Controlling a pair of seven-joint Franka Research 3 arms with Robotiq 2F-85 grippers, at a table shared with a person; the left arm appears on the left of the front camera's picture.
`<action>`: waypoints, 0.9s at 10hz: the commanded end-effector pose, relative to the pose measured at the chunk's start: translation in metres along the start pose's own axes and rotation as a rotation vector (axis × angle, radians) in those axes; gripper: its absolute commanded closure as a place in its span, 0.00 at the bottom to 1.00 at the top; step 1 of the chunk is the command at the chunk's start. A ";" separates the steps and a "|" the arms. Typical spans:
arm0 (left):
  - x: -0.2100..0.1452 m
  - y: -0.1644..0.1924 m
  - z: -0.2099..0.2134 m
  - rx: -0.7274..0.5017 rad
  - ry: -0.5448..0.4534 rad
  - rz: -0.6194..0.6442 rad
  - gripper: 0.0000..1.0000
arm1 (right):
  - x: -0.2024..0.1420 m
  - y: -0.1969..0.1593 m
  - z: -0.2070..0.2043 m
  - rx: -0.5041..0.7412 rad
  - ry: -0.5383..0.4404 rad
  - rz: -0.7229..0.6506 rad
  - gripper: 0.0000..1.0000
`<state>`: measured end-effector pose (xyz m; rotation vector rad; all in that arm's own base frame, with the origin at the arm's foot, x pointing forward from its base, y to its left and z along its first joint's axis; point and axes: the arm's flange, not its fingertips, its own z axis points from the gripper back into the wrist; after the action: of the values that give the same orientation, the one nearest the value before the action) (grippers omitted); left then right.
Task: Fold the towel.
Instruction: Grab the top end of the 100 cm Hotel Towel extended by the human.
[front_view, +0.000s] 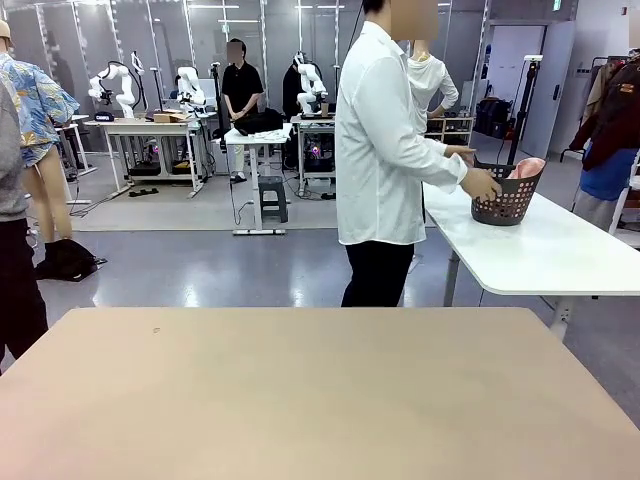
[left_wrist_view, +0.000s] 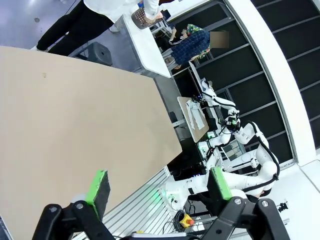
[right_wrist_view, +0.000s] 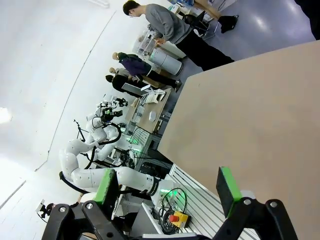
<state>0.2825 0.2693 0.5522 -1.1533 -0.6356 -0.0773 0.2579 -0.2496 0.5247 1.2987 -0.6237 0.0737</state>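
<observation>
Far past the left claw (left_wrist_view: 159, 184), up by the top edge, the basket (left_wrist_view: 144, 17) looks tiny. What lies in it is too small to tell. From the front, the towel (front_view: 527, 167) is mostly hidden inside the basket. Only a pink bit peeks out, and a person's hand (front_view: 482, 184) covers part of the rim.
</observation>
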 end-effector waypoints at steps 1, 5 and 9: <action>-0.001 0.001 -0.001 -0.024 -0.009 -0.021 0.00 | 0.002 0.001 0.002 0.012 -0.003 0.026 0.00; -0.001 0.001 -0.001 -0.024 -0.009 -0.021 0.00 | 0.002 0.001 0.002 0.012 -0.003 0.026 0.00; -0.001 0.001 -0.001 -0.024 -0.009 -0.021 0.00 | 0.002 0.001 0.002 0.012 -0.003 0.026 0.00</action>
<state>0.2824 0.2692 0.5522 -1.1538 -0.6353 -0.0780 0.2573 -0.2498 0.5243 1.3006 -0.6257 0.0775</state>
